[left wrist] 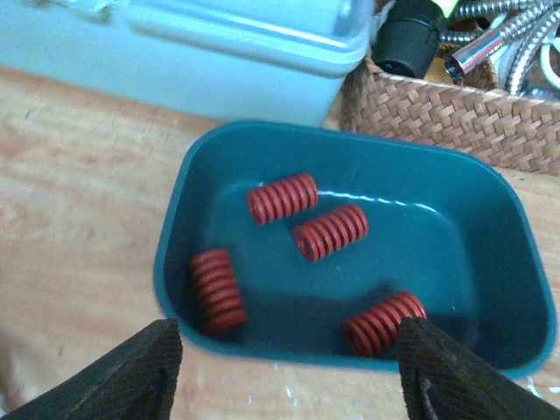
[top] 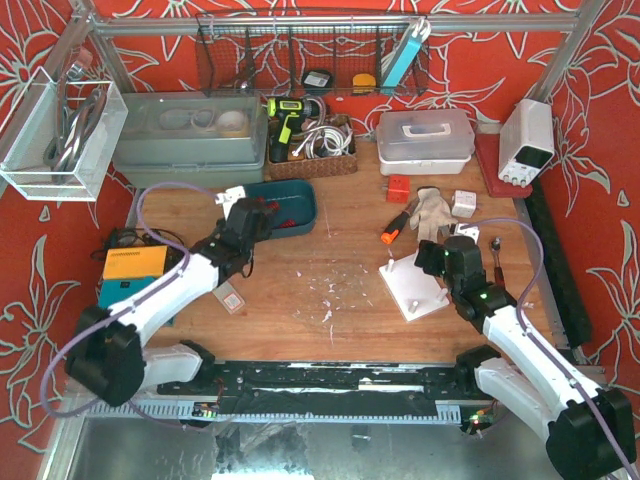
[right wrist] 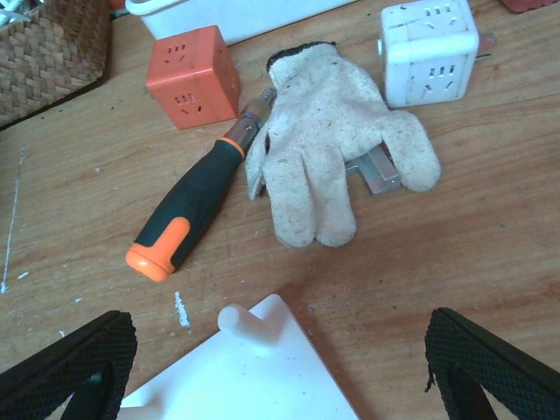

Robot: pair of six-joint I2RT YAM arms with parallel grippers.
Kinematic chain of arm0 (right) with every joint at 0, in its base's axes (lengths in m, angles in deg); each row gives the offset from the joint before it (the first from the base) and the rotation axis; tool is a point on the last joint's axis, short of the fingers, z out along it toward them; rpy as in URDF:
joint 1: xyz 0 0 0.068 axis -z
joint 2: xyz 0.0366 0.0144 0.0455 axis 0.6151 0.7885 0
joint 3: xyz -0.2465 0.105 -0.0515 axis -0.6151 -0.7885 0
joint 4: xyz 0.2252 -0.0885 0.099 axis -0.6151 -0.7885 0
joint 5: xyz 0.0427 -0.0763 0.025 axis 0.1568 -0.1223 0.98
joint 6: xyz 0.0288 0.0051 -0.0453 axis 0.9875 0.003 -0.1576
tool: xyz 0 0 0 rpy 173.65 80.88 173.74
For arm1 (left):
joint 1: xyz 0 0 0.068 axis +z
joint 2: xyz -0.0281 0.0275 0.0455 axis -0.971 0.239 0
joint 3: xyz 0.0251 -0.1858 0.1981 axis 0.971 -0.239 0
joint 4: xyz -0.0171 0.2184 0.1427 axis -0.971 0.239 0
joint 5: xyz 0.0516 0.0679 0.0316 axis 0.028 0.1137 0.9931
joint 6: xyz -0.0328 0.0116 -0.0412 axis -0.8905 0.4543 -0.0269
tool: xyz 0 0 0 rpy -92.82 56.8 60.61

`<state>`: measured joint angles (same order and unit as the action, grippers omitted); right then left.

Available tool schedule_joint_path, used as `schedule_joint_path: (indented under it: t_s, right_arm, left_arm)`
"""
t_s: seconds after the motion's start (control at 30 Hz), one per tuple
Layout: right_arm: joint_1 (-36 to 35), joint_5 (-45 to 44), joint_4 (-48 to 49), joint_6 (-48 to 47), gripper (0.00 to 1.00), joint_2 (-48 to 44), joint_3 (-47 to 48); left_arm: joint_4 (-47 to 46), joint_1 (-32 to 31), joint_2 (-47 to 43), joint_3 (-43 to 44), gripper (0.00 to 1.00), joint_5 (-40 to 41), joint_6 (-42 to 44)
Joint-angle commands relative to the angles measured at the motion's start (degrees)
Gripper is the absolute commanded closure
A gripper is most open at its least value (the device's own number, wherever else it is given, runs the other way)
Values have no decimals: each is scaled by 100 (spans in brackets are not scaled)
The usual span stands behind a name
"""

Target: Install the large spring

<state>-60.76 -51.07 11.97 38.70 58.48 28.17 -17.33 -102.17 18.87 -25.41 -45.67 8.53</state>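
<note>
Several red coil springs lie in a teal tray (left wrist: pixel 516 227), among them one at the near right (left wrist: pixel 383 323) and one at the near left (left wrist: pixel 217 289). The tray also shows in the top view (top: pixel 302 212). My left gripper (left wrist: pixel 289 372) is open and empty, its fingers just short of the tray's near rim; in the top view it (top: pixel 262 215) is at the tray's left end. A white base plate (top: pixel 415 285) with upright pegs lies mid-right; one peg (right wrist: pixel 241 320) shows in the right wrist view. My right gripper (right wrist: pixel 280 367) is open and empty over the plate.
An orange-and-black screwdriver (right wrist: pixel 197 206), a work glove (right wrist: pixel 328 144), an orange cube (right wrist: pixel 192 74) and a white cube (right wrist: pixel 429 51) lie beyond the plate. A wicker basket (left wrist: pixel 455 114) and a grey bin (top: pixel 190 135) stand behind the tray.
</note>
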Motion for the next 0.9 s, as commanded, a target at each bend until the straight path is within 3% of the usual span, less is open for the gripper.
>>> schedule_joint_path:
  t_s: [0.0, 0.13, 0.27, 0.33, 0.47, 0.67, 0.87]
  right_arm:
    - [-81, 69, 105, -59, 9, -79, 82]
    - [-92, 48, 71, -56, 9, -73, 114]
    - [-114, -60, 80, -77, 9, -91, 90]
    - [-119, -60, 69, -81, 9, -95, 113]
    - [-124, -50, 45, -66, 9, -133, 129]
    - [-136, -132, 90, -49, 10, -152, 61]
    - [-146, -127, 97, -37, 9, -179, 48]
  left_arm:
    - [-702, 380, 748, 511, 37, -645, 1367]
    - [-1081, 561, 1291, 815, 54, -1066, 2344]
    - [-999, 984, 1857, 1304, 55, -2671, 3464]
    - [-606, 1091, 2099, 1621, 55, -3106, 4148]
    - [-421, 1236, 2406, 1933, 53, -2757, 5070]
    - [-1118, 1475, 2517, 1472, 52, -3394, 6043]
    - [-985, 1517, 3099, 1707, 51, -2664, 6918]
